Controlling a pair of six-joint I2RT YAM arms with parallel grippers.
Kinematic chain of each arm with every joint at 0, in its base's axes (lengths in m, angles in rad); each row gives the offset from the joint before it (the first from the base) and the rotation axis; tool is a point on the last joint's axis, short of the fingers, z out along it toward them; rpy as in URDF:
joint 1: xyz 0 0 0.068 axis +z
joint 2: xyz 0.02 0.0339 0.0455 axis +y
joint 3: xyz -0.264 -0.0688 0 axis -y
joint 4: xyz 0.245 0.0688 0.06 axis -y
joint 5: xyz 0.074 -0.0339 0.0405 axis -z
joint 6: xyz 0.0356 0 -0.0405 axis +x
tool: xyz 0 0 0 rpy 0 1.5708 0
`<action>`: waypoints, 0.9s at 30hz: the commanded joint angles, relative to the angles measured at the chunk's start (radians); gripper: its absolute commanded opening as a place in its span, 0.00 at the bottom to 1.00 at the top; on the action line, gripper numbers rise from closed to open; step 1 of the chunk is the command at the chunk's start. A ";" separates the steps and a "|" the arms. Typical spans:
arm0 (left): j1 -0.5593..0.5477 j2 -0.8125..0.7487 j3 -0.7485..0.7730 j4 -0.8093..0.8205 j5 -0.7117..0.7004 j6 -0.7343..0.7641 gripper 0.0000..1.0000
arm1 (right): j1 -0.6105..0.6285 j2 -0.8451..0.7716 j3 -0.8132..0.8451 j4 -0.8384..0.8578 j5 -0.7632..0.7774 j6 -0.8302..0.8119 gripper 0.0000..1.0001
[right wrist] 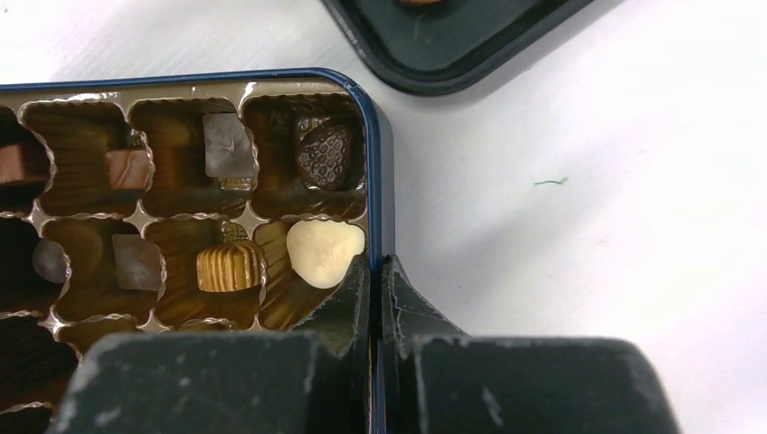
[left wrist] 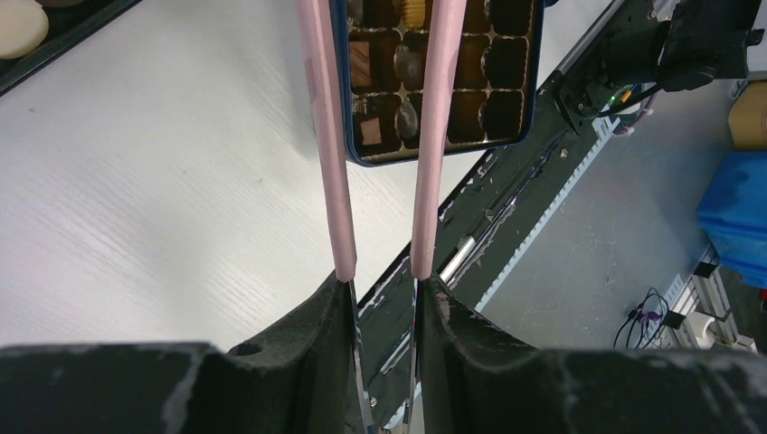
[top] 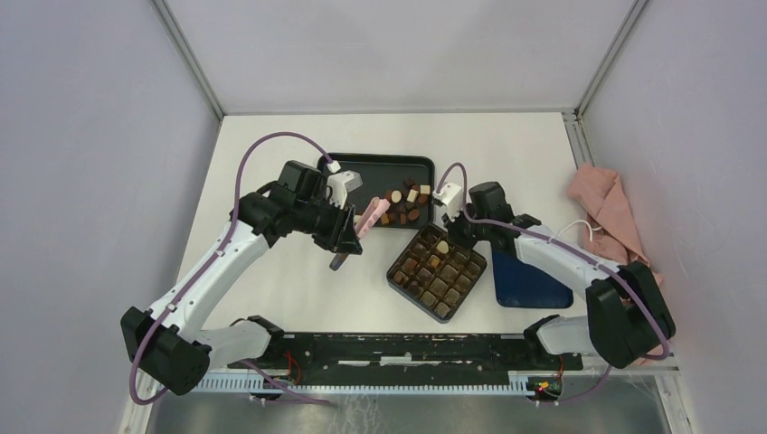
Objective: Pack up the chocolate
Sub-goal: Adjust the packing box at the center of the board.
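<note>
Two lots of chocolate (top: 404, 201) showed: loose pieces piled in the black tray (top: 380, 167) towards the far side of the table (top: 271, 181), and others sitting in the compartments of the box (right wrist: 376, 145) just nearer the arms. The right gripper (right wrist: 374, 268) was pinched shut on the box's blue rim near a corner, one finger inside the wall and one outside. A cream heart-shaped piece (right wrist: 324, 250) lay in the compartment just beside the inner finger, with a ribbed golden-brown piece (right wrist: 229, 266) in the next cell and a dark patterned one (right wrist: 324, 152) in the corner cell beyond. The left gripper (left wrist: 384, 282) was clamped on the pink tweezers (left wrist: 336, 181), whose two arms stood apart. Seen from above, their tips reached over the tray's near edge, just beside the loose pieces, and whether they held one could not be told
</note>
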 commanded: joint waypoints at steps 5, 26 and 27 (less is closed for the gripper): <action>-0.004 -0.015 0.031 0.017 0.032 -0.002 0.02 | 0.018 -0.145 0.100 0.065 0.185 -0.041 0.00; -0.029 -0.008 0.012 0.030 0.107 0.028 0.02 | 0.041 -0.220 0.080 0.073 0.186 -0.066 0.00; -0.038 -0.012 -0.001 0.037 0.113 0.021 0.02 | 0.032 -0.211 0.062 0.079 0.145 -0.037 0.00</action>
